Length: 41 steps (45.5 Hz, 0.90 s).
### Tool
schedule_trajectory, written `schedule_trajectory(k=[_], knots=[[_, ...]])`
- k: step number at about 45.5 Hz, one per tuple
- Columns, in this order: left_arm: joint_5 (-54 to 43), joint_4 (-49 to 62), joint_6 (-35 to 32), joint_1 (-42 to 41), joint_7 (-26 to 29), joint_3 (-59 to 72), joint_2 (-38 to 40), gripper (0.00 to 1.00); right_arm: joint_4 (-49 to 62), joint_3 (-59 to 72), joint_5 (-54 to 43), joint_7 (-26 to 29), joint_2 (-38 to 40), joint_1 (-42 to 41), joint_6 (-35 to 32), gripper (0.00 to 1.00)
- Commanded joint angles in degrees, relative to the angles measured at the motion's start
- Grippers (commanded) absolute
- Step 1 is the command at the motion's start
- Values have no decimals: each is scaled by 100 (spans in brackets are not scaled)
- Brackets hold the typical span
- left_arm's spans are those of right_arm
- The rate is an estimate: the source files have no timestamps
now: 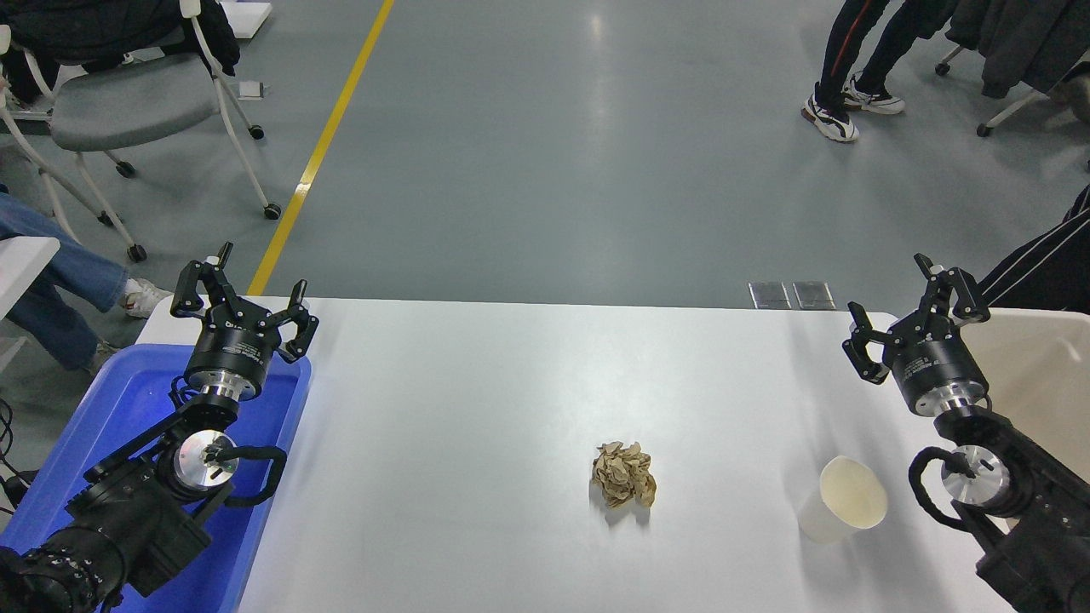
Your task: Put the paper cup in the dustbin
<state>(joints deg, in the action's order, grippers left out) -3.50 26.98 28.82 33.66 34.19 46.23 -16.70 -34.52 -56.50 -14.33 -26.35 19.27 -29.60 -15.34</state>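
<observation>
The white paper cup (839,501) stands on the white table (511,409) at the front right, its cream inside facing me. My right gripper (901,300) is open and empty, raised above the table's far right, beyond the cup. The beige dustbin (1043,375) sits at the right edge, partly hidden by my right arm. My left gripper (247,285) is open and empty, parked over the blue tub at the left.
A crumpled brown paper ball (624,474) lies on the table left of the cup. A bright blue tub (128,426) stands at the left edge. People's legs and wheeled chairs are beyond the table.
</observation>
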Motion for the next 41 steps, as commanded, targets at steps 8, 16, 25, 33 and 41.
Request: schedule_trajectory(k=[8, 16, 25, 33, 41], knots=[[-1, 0, -8, 0, 0, 0, 0, 100, -2, 8, 0, -2, 7, 16, 5, 100], [-1, 0, -8, 0, 0, 0, 0, 100, -2, 34, 0, -2, 24, -2, -4, 100], [-1, 0, -8, 0, 0, 0, 0, 100, -2, 43, 0, 7, 103, 7, -39, 100], [-1, 0, -8, 0, 0, 0, 0, 100, -2, 43, 0, 7, 129, 7, -13, 100], [-1, 0, -8, 0, 0, 0, 0, 100, 6, 34, 0, 7, 217, 42, 5, 100]])
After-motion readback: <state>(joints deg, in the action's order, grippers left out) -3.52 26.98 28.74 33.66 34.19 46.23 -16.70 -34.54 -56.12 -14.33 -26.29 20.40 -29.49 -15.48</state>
